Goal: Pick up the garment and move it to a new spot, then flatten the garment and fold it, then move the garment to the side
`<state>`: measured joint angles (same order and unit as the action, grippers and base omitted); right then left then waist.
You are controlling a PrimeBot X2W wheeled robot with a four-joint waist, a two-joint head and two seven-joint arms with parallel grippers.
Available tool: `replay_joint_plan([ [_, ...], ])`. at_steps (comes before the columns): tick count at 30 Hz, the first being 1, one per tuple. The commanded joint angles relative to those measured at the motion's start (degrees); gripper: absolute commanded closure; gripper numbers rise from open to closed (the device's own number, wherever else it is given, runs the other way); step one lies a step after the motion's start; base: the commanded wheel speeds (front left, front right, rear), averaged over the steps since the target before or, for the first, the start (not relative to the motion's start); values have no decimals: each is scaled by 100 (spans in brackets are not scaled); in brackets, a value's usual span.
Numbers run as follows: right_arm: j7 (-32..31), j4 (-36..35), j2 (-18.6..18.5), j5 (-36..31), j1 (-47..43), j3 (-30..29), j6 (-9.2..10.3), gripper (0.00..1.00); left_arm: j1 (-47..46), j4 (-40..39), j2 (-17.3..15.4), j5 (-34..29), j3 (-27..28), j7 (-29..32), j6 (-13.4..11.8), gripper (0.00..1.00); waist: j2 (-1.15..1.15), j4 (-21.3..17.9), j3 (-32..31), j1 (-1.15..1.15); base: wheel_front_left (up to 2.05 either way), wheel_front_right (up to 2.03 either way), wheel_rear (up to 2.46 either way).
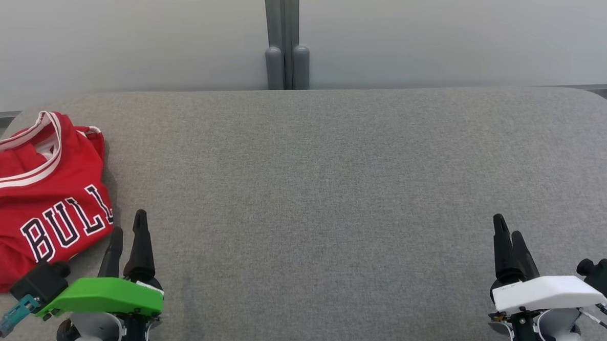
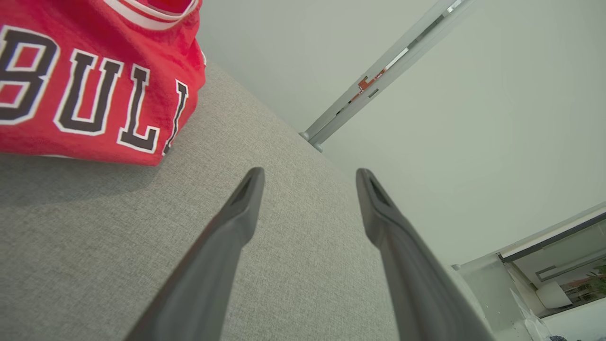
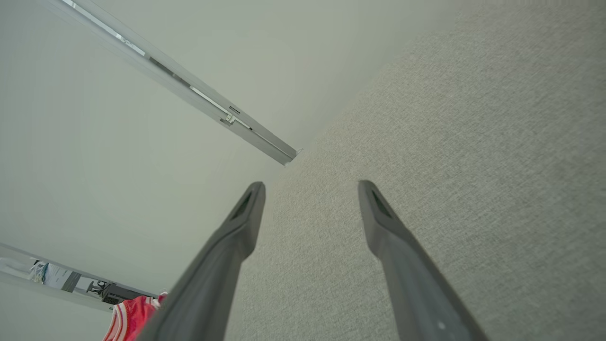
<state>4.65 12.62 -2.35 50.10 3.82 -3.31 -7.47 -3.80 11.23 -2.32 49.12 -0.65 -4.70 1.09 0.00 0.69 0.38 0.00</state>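
Observation:
The garment (image 1: 36, 200) is a red jersey with white trim and dark lettering, lying crumpled at the far left of the grey fabric surface (image 1: 333, 192). My left gripper (image 1: 128, 222) hovers just right of its lower edge, open and empty. In the left wrist view the garment (image 2: 94, 80) fills the upper left, apart from the left gripper (image 2: 310, 176). At the lower right of the head view my right gripper (image 1: 506, 225) stands open, far from the jersey. The right gripper (image 3: 311, 187) holds nothing, and a corner of the garment (image 3: 135, 317) peeks at the bottom left.
A pale wall (image 1: 135, 30) runs behind the surface, with a grey vertical post (image 1: 287, 41) at its middle. The grey surface stretches wide between both arms and ends in a rounded back edge (image 1: 440, 89).

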Motion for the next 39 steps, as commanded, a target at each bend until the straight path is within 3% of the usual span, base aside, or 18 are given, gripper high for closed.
replay_joint_plan([
  [1, 76, -42, -37, -229, 62, -3, -2, 0, -26, -94, -39, -234, -46, -66, -32, 0, 0, 4, -3, 0, 0, 0, 0],
  [17, 335, 197, -46, -1488, 6, 10, -2, 0, 45, -85, -49, -1668, -254, -327, -276, 0, 0, 44, -92, 0, 0, 0, 0],
  [39, 645, 523, -55, -2878, -32, 49, -3, 0, 167, 114, -77, -3042, -413, -642, -319, 0, 0, 105, -218, 0, 0, 0, 0],
])
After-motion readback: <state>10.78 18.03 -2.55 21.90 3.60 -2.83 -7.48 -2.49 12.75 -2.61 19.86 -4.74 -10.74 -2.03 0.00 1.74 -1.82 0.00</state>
